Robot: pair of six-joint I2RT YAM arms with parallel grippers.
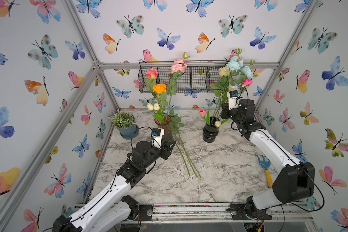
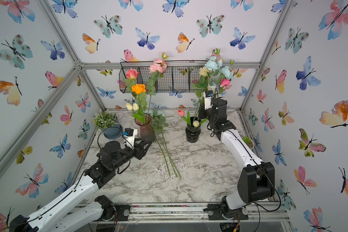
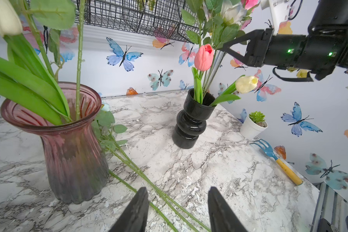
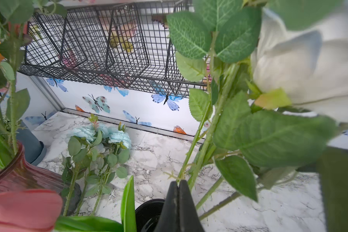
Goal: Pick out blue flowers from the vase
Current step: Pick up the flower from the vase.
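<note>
The black vase (image 1: 210,132) (image 2: 192,132) (image 3: 191,124) holds pale blue flowers (image 1: 234,64) (image 2: 212,64) high up, plus a white rose tinged blue (image 4: 301,70), a cream rose and tulips. My right gripper (image 4: 178,181) (image 3: 222,47) is just above the vase's mouth among the stems. It is shut, with a thin green stem pinched at its tips; I cannot trace which bloom that stem carries. More blue flowers lie on the table, with stems (image 1: 186,158) (image 3: 141,172) and blooms (image 4: 100,134). My left gripper (image 3: 177,190) (image 1: 170,145) hovers open over those stems.
A pink glass vase (image 1: 163,122) (image 3: 68,140) with orange, pink and white flowers stands right beside my left gripper. A potted plant (image 1: 125,124) sits at the back left and a wire basket (image 1: 181,76) hangs on the back wall. A blue rake (image 1: 264,166) and a small white pot (image 3: 253,125) are at the right.
</note>
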